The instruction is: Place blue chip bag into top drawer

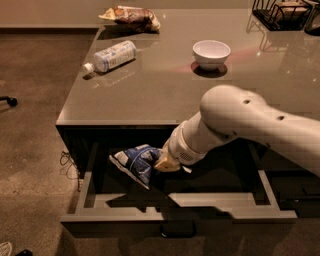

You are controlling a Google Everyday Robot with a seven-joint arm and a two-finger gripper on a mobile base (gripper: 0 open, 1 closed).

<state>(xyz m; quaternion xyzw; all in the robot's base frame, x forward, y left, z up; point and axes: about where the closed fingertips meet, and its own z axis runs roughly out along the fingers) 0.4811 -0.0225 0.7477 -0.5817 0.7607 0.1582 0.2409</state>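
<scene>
The top drawer [175,218] stands pulled out below the table's front edge, its handle at the centre of the grey front. The blue chip bag [136,162], crumpled dark blue and white, hangs tilted inside the drawer's opening, above its dark floor, towards the left half. My gripper [162,164] reaches down from the white arm at the right and is shut on the bag's right end. The fingers are mostly hidden behind the wrist and the bag.
On the grey table [150,95] lie a plastic bottle [111,55] on its side at the left, a brown-red snack bag [131,16] at the back, a white bowl [211,52] and a black wire rack [280,12] at the back right. Brown floor lies to the left.
</scene>
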